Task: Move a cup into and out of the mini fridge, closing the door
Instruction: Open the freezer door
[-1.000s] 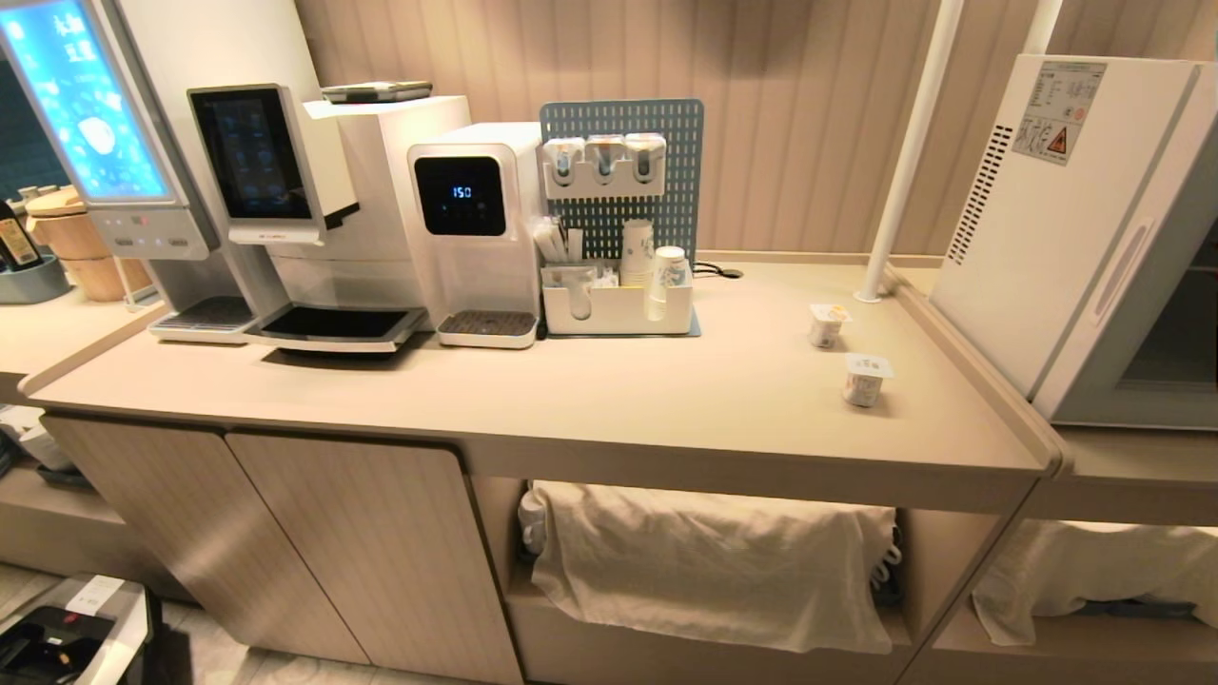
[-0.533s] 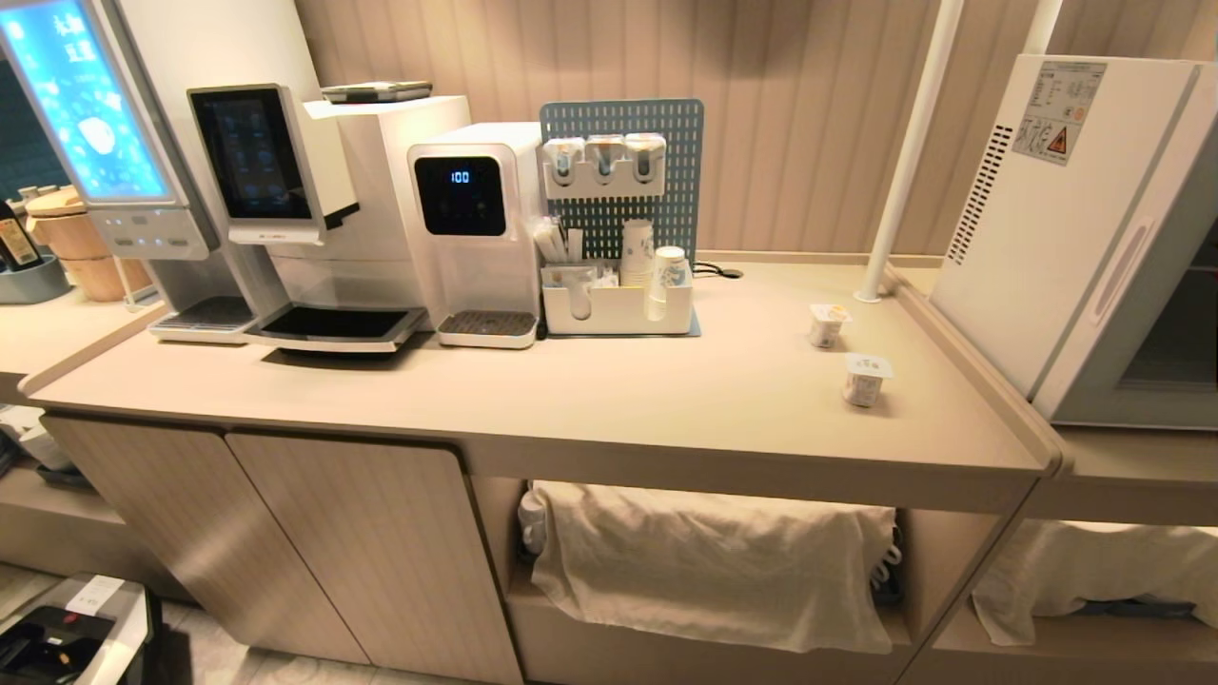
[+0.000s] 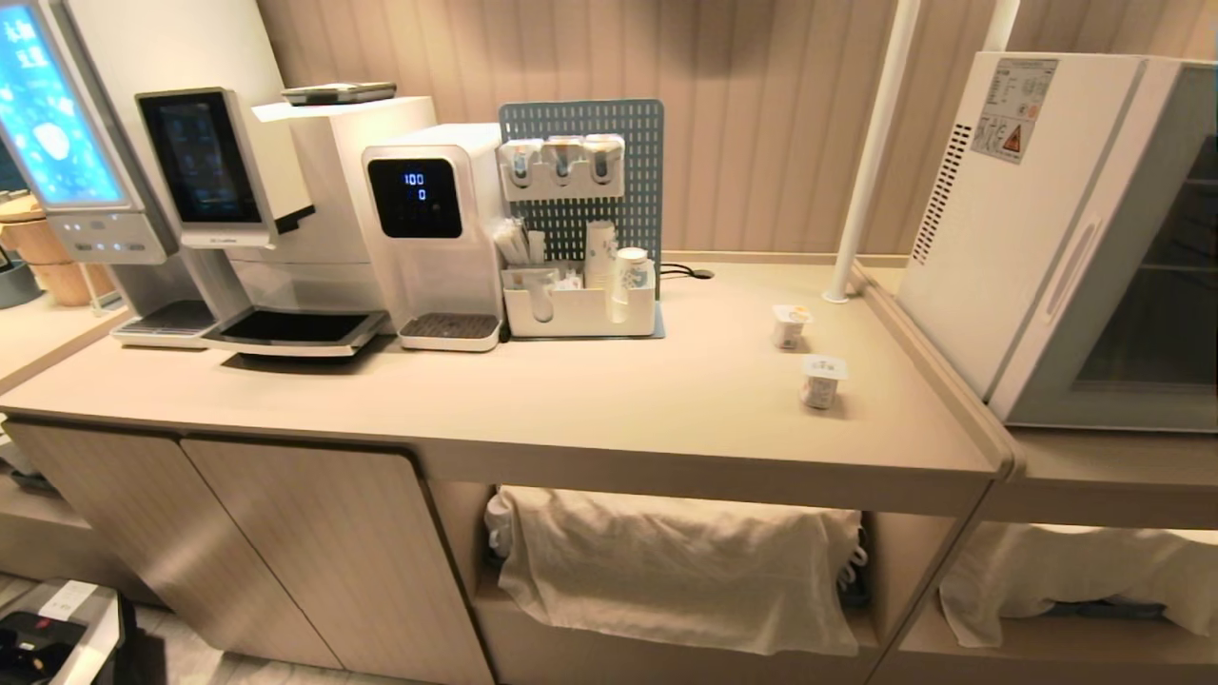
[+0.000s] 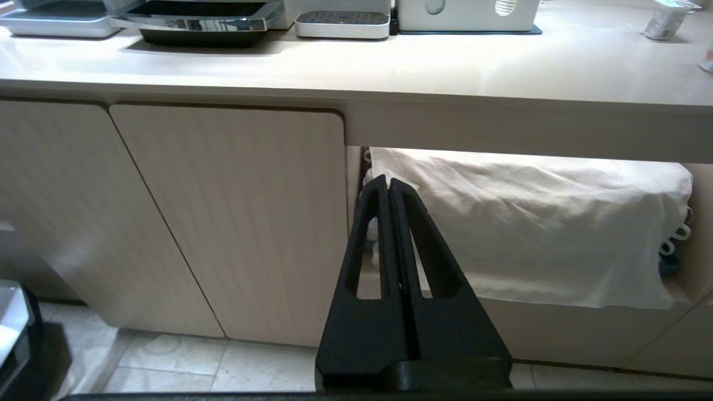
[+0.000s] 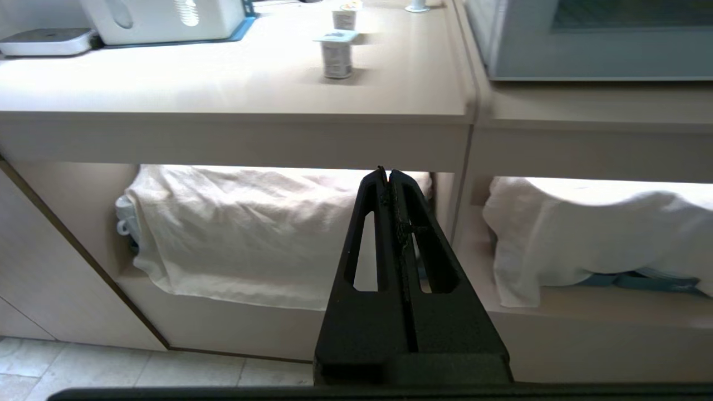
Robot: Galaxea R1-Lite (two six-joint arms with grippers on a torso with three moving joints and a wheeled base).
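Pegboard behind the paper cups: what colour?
Muted blue-grey pegboard with a regular grid of small holes; the head view shows it best.

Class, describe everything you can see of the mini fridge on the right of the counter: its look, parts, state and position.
The mini fridge is a white, boxy unit with a smooth side panel carrying a column of vent slots, a warning sticker near the top and a long recessed grip. Its door, pale grey-framed with a dark glass window, is shut; faint shelves show through the glass. It stands upright on the lower counter section, beside the white pole. Neither gripper touches it.
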